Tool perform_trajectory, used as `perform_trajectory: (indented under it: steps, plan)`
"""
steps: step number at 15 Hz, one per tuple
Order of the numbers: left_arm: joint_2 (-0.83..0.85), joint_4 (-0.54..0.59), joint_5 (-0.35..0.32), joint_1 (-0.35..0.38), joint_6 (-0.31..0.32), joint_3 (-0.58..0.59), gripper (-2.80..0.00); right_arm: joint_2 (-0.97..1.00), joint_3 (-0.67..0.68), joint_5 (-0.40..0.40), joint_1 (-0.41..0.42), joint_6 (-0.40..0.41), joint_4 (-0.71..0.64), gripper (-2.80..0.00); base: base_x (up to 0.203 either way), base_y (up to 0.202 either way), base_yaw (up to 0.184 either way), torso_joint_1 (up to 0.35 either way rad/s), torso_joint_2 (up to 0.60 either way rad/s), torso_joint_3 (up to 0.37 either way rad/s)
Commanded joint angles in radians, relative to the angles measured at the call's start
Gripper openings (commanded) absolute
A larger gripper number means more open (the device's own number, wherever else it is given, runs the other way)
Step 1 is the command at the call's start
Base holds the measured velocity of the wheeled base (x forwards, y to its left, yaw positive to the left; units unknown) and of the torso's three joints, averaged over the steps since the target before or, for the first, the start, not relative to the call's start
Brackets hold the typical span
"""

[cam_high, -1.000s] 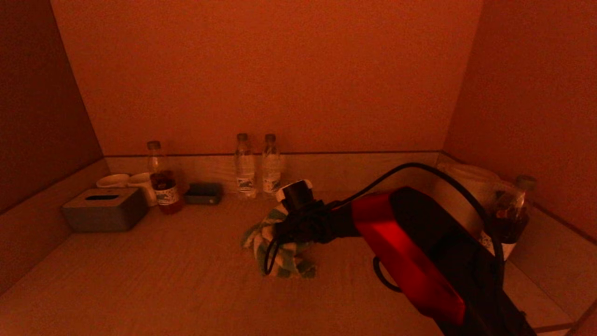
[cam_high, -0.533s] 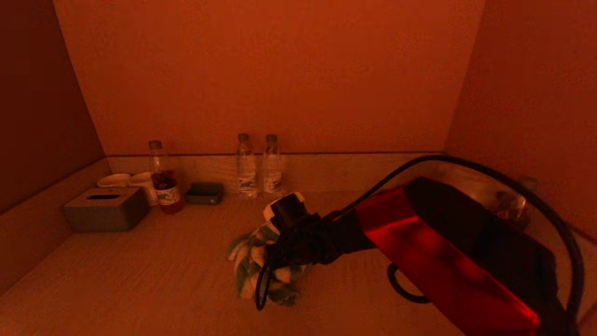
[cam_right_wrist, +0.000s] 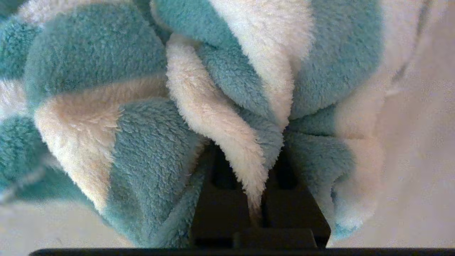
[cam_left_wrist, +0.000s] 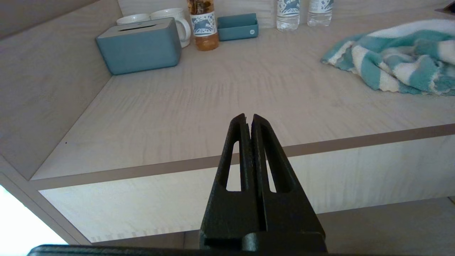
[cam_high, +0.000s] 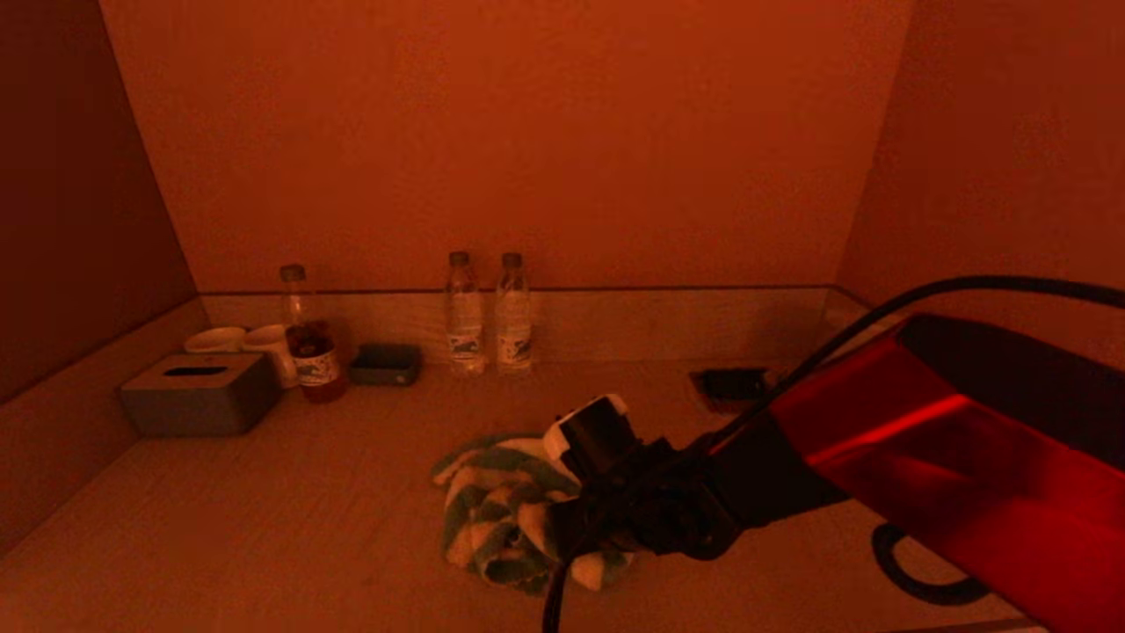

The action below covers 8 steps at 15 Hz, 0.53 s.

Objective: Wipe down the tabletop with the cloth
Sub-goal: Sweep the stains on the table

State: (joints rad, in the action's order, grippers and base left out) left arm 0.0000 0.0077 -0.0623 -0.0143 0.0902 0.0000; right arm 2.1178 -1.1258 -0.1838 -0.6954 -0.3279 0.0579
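The teal-and-white striped cloth [cam_high: 492,519] lies bunched on the light wooden tabletop [cam_high: 308,492], near the front middle. My right gripper [cam_high: 571,536] is down in the cloth's right side, shut on a fold of it. In the right wrist view the cloth [cam_right_wrist: 142,106] fills the picture, with a fold pinched in the right gripper [cam_right_wrist: 254,160]. My left gripper [cam_left_wrist: 249,119] is shut and empty, parked below and in front of the table's front edge. The cloth [cam_left_wrist: 398,64] also shows in the left wrist view.
At the back left stand a tissue box [cam_high: 198,393], two cups [cam_high: 242,343], a bottle of dark drink [cam_high: 308,338] and a small tray [cam_high: 384,363]. Two water bottles [cam_high: 483,312] stand at the back middle. A dark flat thing [cam_high: 729,384] lies at the back right. Walls close in three sides.
My right gripper has dragged the cloth toward the front edge and then a little to the right. The right arm has swung rightward, uncovering the dark thing at the back right.
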Motion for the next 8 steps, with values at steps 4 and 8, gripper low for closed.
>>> perform_trajectory:
  steps: [4,8]
  plan:
    - [0.0,0.0,-0.001,0.0,0.0,0.0,-2.8,-0.053,0.127,-0.01,0.137,-0.014,0.112,-2.8,0.0,0.0,0.0,0.0,0.0,0.0]
    - [0.0,0.0,-0.001,0.0,0.0,0.0,-2.8,-0.057,0.164,-0.003,0.334,-0.002,0.133,-2.8,0.0,0.0,0.0,0.0,0.0,0.0]
